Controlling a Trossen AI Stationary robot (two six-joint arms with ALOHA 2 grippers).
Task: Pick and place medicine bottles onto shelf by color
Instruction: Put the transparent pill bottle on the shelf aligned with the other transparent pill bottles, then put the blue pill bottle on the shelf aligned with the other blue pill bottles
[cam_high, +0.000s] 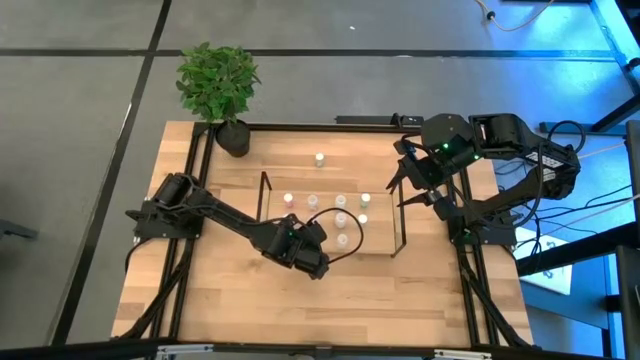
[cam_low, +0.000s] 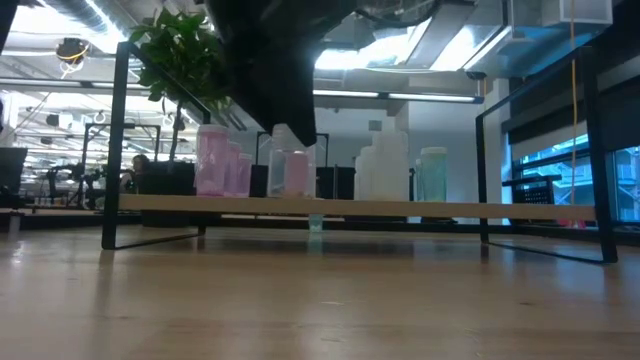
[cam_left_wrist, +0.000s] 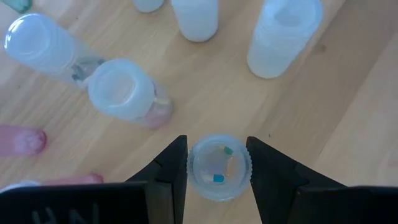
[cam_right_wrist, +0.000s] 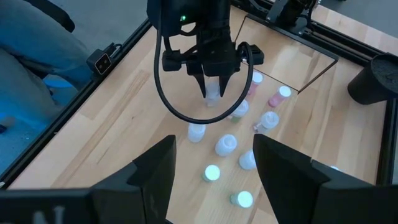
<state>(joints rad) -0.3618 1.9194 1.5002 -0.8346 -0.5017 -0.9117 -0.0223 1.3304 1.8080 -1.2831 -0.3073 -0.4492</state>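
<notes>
We see the left pincer (cam_high: 318, 262) low over the near edge of the shelf (cam_high: 268, 180), its two dark fingers (cam_left_wrist: 171, 167) closed part-way against opposite sides of a clear bottle (cam_left_wrist: 219, 167) whose round cap faces the left wrist camera. The bottle therefore lies directly between the fingers, with its long axis upright and in line with the pincer's approach from above; we judge that the coming move turns on this alignment, since a straight vertical lift or release would keep the bottle from tipping. Whether the bottle rests on the shelf board or hangs just clear of it, we cannot tell. The remaining medicine bottles (cam_high: 341, 200) stand on the shelf board beyond the pincer, towards the far side of the desk (cam_high: 240, 310): a pale pink bottle (cam_left_wrist: 127, 93) stands just beside the grasped one, and another leans or lies near it, so a sideways drift of the fingers could disturb them. One bottle (cam_high: 320, 158) stands apart on the desk behind the shelf, near a potted plant (cam_high: 218, 85). The right pincer (cam_right_wrist: 211, 163) hovers well above the right end of the shelf with its fingers standing wide and nothing between them; the left arm is plainly the nearer to the clear bottle.
</notes>
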